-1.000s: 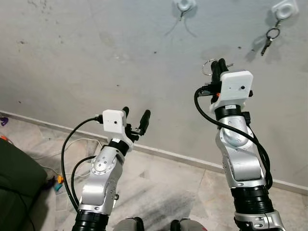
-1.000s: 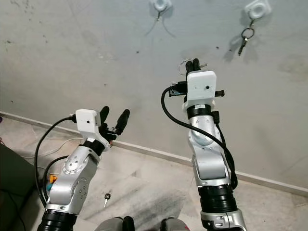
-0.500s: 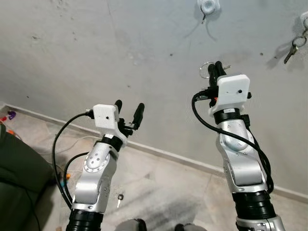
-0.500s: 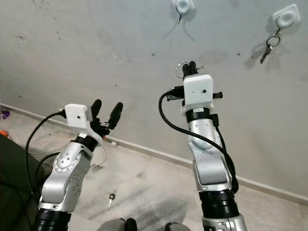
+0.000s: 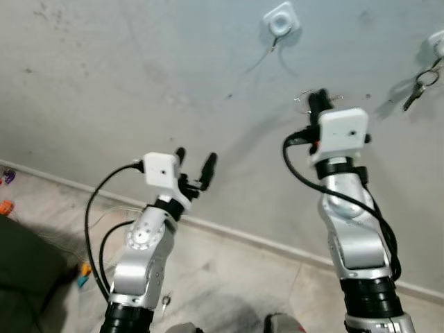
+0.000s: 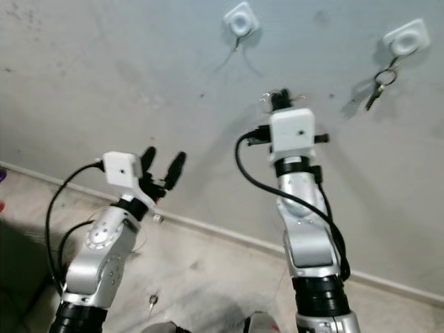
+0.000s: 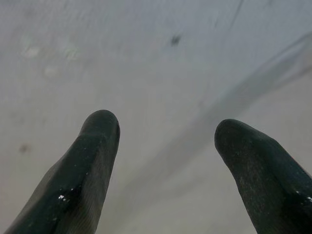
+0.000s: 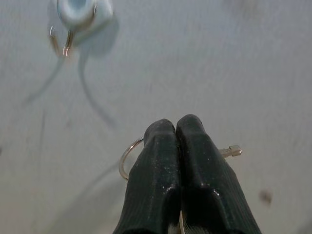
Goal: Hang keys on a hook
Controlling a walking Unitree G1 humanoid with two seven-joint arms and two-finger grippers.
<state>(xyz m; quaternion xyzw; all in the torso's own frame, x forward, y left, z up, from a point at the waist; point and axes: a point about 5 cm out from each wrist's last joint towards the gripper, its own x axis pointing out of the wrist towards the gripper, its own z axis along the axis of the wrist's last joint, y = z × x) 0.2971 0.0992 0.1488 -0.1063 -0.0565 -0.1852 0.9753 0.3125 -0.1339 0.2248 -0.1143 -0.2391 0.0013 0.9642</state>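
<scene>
Keys pinched in right tool

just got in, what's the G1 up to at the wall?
It's hanging keys. The right gripper is shut on a key ring, raised toward the grey wall just below and to the right of an empty white hook; the ring isn't on it yet. Another set of keys already hangs from a second hook further right. The left gripper is open and holds nothing, lower down near the baseboard. A loose key lies on the floor.
</scene>
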